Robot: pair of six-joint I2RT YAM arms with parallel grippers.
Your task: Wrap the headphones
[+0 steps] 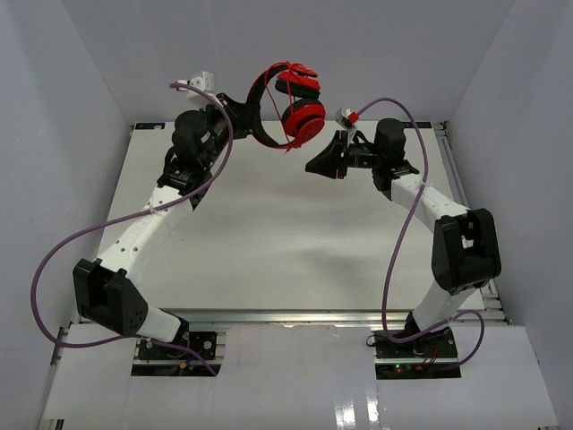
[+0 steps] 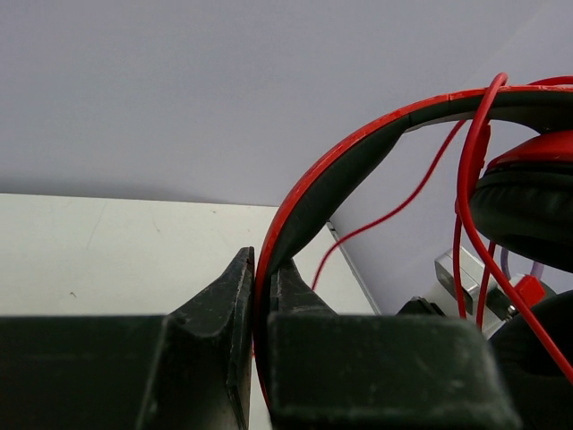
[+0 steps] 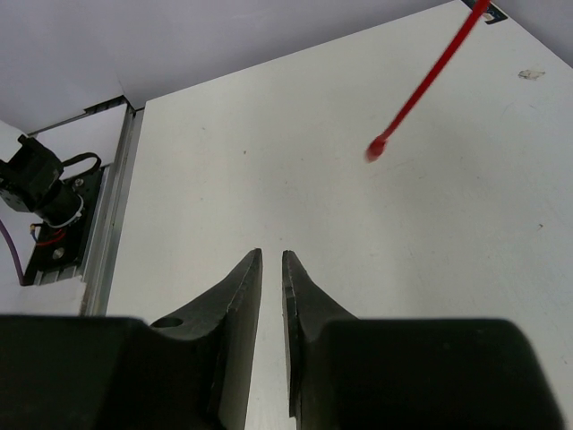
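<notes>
The red headphones hang in the air above the table's far edge, with the thin red cord looped over the band and cups. My left gripper is shut on the headband; in the left wrist view its jaws pinch the red-and-black band, and a black ear pad shows at right. My right gripper is just right of and below the cups, empty, its jaws a narrow gap apart. The cord's loose end dangles ahead of it, untouched.
The white table lies below both arms. Grey walls close in behind and on both sides. Purple arm cables loop beside each arm. The left arm's base sits off the table's edge in the right wrist view.
</notes>
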